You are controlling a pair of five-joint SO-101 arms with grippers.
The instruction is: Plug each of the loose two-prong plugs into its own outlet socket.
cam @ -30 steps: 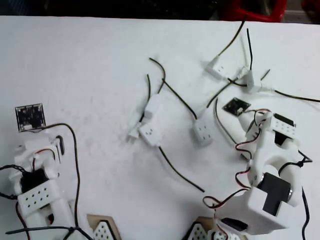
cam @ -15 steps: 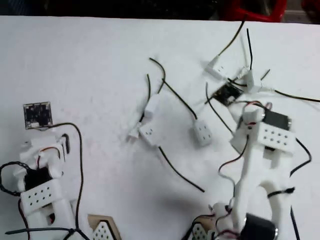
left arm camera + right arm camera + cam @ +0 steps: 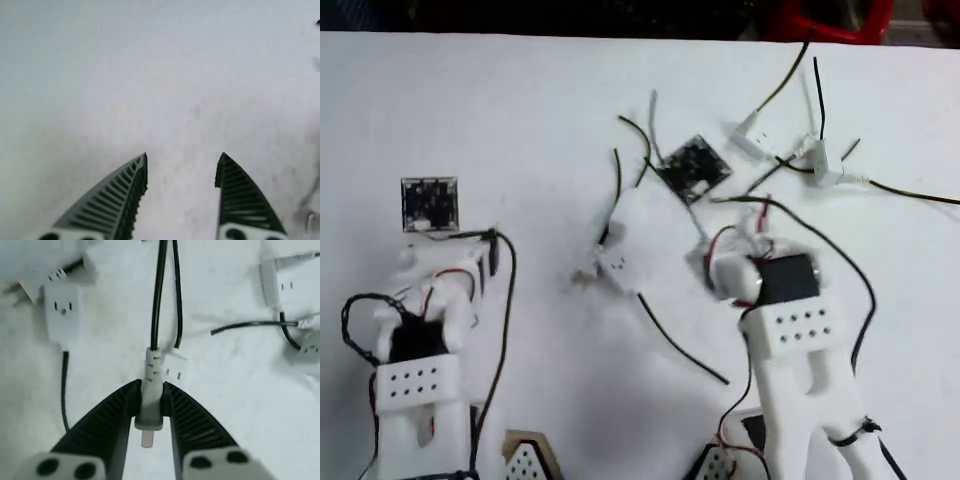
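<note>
My right gripper (image 3: pixel 151 385) is shut on a white plug (image 3: pixel 149 405), whose black cord (image 3: pixel 159 300) runs away from me. In the high view this plug is above mid-table, in my right gripper. A white socket (image 3: pixel 617 268) (image 3: pixel 62 310) lies beside it, with a white plug (image 3: pixel 628 212) just beyond. More white plugs (image 3: pixel 752 130) and connectors (image 3: pixel 817 155) lie at the back right. My left gripper (image 3: pixel 183 157) stands open over bare table, and its arm (image 3: pixel 418 340) is at the front left.
Black cords (image 3: pixel 680 345) trail across the middle of the white table (image 3: pixel 520 130). Another socket block (image 3: pixel 290 285) and a plug (image 3: pixel 307 347) lie off to one side of the held plug. The back of the table's left half is free room.
My right arm swung from the right side over to the middle of the table, and its fingers now grip a white plug. My left arm moved a little right and farther from the front edge.
</note>
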